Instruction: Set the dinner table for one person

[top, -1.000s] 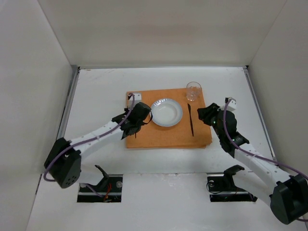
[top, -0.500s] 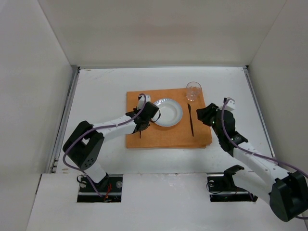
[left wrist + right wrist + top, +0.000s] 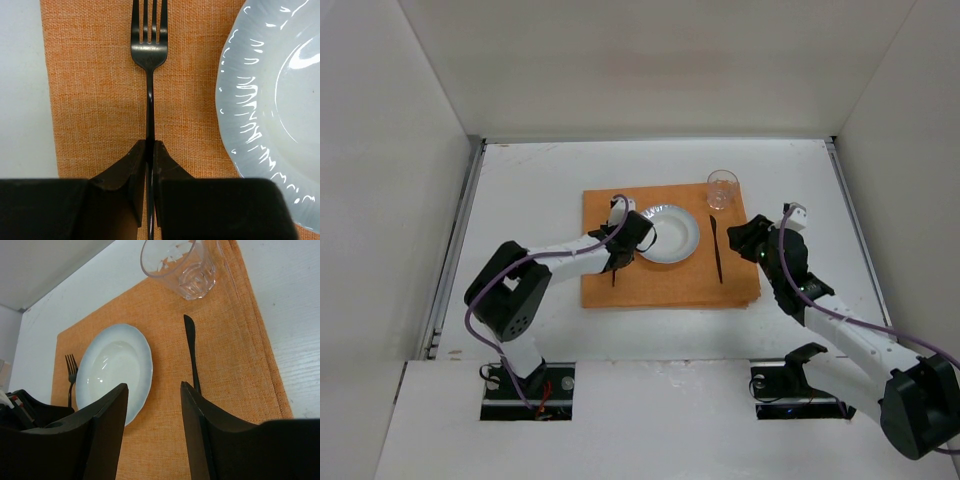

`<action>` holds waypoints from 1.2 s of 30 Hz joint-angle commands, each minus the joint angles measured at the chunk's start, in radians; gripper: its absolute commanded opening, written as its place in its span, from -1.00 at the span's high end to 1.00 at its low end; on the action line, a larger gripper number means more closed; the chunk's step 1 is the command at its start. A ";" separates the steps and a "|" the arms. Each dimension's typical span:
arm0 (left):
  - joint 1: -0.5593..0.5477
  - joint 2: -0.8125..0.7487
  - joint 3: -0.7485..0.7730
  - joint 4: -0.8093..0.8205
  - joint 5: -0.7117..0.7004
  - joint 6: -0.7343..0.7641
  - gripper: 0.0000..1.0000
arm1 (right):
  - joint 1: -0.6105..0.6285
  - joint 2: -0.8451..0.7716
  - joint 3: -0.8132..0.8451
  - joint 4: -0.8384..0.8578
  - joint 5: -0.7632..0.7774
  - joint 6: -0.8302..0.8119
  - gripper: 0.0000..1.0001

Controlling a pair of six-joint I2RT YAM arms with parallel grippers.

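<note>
Pinching a black fork (image 3: 149, 45) by its handle in the closed left hand (image 3: 150, 150), on the orange placemat (image 3: 90, 100) just left of the plate (image 3: 280, 110). Hovering the right hand (image 3: 153, 390), fingers apart and empty, near the knife (image 3: 190, 347). Standing at the placemat's far right corner, a glass (image 3: 182, 265).

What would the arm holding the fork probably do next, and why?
Probably open the left gripper to let go: it grips the fork by the handle, and the fork seems to lie on the orange placemat beside the plate.
</note>
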 commanded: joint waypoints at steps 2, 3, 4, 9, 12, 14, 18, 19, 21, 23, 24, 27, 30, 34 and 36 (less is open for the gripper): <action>0.014 0.006 0.014 0.030 -0.002 0.004 0.93 | 0.010 0.008 0.032 0.068 0.003 -0.010 -0.04; 0.015 0.013 0.013 0.037 0.000 0.002 0.93 | 0.012 0.010 0.034 0.068 0.006 -0.013 -0.04; 0.017 0.019 0.011 0.043 0.003 -0.001 0.92 | 0.012 0.008 0.034 0.068 0.008 -0.013 -0.04; 0.018 0.031 0.013 0.049 0.026 -0.016 0.83 | 0.013 0.014 0.034 0.070 0.009 -0.012 -0.04; 0.021 0.031 0.014 0.049 0.027 -0.021 0.76 | 0.013 0.013 0.034 0.070 0.006 -0.010 -0.05; 0.021 0.023 0.011 0.049 0.024 -0.021 0.68 | 0.013 0.011 0.034 0.070 0.008 -0.013 -0.05; 0.024 -0.004 -0.001 0.049 0.026 -0.025 0.49 | 0.013 0.007 0.032 0.070 0.008 -0.012 -0.06; 0.024 -0.021 -0.006 0.049 0.026 -0.027 0.43 | 0.013 0.007 0.032 0.070 0.008 -0.012 -0.07; 0.029 -0.056 -0.016 0.044 0.023 -0.030 0.36 | 0.013 0.007 0.031 0.070 0.011 -0.013 -0.07; 0.032 -0.119 -0.033 0.037 0.021 -0.037 0.31 | 0.013 0.007 0.031 0.070 0.011 -0.012 -0.07; 0.034 -0.160 -0.047 0.038 0.020 -0.039 0.28 | 0.013 0.008 0.031 0.070 0.011 -0.012 -0.09; 0.038 -0.318 -0.098 0.066 0.027 -0.056 0.23 | 0.013 0.005 0.028 0.070 0.011 -0.012 -0.10; 0.053 -0.502 -0.168 0.107 0.026 -0.074 0.21 | 0.010 -0.002 0.018 0.076 0.020 -0.005 -0.11; 0.127 -0.748 -0.303 0.109 0.006 -0.143 0.16 | -0.008 -0.044 -0.006 0.079 0.066 0.008 -0.11; 0.191 -0.855 -0.381 0.090 0.004 -0.194 0.13 | -0.032 -0.088 -0.029 0.075 0.111 0.019 -0.07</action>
